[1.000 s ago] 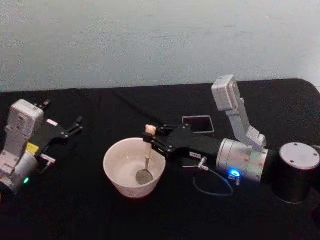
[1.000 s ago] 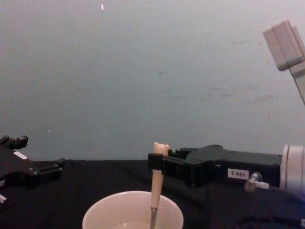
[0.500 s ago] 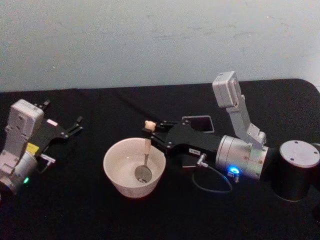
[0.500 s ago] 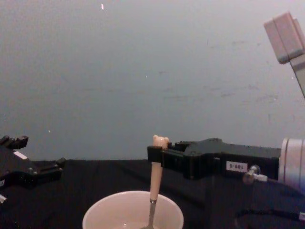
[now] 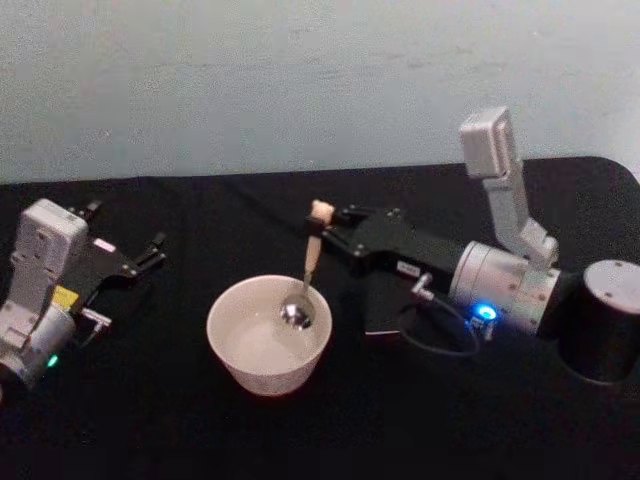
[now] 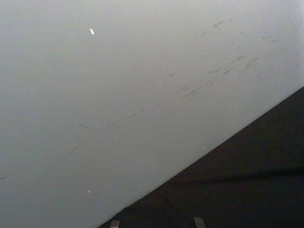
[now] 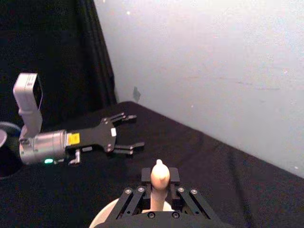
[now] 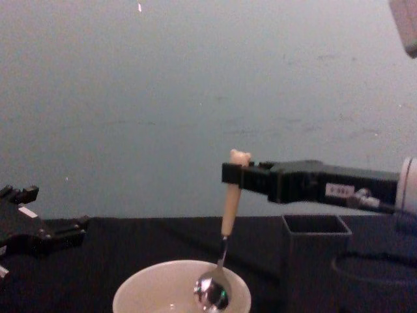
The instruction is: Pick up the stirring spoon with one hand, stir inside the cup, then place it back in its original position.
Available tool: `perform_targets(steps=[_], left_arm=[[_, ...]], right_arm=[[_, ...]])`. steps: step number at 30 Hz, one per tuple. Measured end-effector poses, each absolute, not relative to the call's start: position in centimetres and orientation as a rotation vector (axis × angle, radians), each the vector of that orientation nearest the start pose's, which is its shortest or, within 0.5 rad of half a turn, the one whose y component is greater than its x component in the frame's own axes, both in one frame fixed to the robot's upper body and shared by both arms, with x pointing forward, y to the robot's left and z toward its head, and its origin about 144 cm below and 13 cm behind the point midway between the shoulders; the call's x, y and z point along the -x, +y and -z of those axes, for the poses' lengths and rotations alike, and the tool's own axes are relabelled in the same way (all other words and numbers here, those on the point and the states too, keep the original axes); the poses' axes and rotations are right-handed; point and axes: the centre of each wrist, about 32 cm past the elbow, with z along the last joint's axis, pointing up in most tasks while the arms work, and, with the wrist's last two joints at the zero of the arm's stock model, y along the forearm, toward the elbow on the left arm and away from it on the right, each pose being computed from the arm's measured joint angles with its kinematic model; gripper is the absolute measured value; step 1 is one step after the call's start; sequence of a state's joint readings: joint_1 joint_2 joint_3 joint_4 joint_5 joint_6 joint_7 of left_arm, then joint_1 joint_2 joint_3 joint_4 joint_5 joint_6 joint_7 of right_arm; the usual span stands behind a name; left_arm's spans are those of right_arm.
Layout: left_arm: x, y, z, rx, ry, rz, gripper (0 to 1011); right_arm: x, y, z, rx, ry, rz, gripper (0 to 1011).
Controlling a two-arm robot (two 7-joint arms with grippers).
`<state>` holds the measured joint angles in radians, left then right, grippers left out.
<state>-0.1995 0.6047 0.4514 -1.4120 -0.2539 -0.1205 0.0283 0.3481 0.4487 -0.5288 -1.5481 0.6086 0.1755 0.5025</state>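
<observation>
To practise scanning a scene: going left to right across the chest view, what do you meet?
The left tool → cup → dark grey holder; the right tool, gripping the stirring spoon over the cup, overlaps both.

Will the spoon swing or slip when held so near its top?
Likely stiff: the stirring spoon hangs unbent from the right pincer. It may pivot, gripped only below the bear head. Its smooth handle could slip.

You see the stirring spoon hanging tilted over the cream cup, its shiny bowl within the rim. Your right claw pinches its bear-head handle. The dark grey square holder stands just right of the cup.
</observation>
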Motion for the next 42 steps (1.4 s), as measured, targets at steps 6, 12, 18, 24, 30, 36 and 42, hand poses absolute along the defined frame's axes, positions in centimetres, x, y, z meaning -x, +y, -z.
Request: perform_targets(steps=[6, 12, 18, 24, 30, 36, 42], left_arm=[[-48.9, 31.0, -114.0, -0.304, -0.285, -1.248, 1002], [-48.9, 31.0, -114.0, -0.305, -0.285, -1.248, 1001], [-48.9, 31.0, -114.0, -0.304, -0.285, -1.248, 1001], [-48.9, 31.0, -114.0, -0.304, -0.285, -1.248, 1001], [-48.9, 31.0, -114.0, -0.305, -0.285, -1.248, 1002], [-48.9, 31.0, -114.0, -0.304, -0.285, -1.248, 1001], [-48.9, 31.0, -114.0, -0.304, -0.285, -1.248, 1001]], right_arm=[[-51.9, -22.1, -122.3, 0.004, 0.128, 0.621, 212], [-52.2, -23.1, -123.9, -0.032, 0.15, 0.645, 212], [-52.4, -24.3, -125.0, -0.07, 0.164, 0.664, 212], [-52.5, -25.7, -125.4, -0.096, 0.171, 0.684, 212], [-52.5, -27.7, -125.6, -0.132, 0.177, 0.713, 212], [-52.3, -29.4, -125.4, -0.151, 0.173, 0.737, 212], [-52.2, -30.6, -125.2, -0.146, 0.163, 0.763, 212]])
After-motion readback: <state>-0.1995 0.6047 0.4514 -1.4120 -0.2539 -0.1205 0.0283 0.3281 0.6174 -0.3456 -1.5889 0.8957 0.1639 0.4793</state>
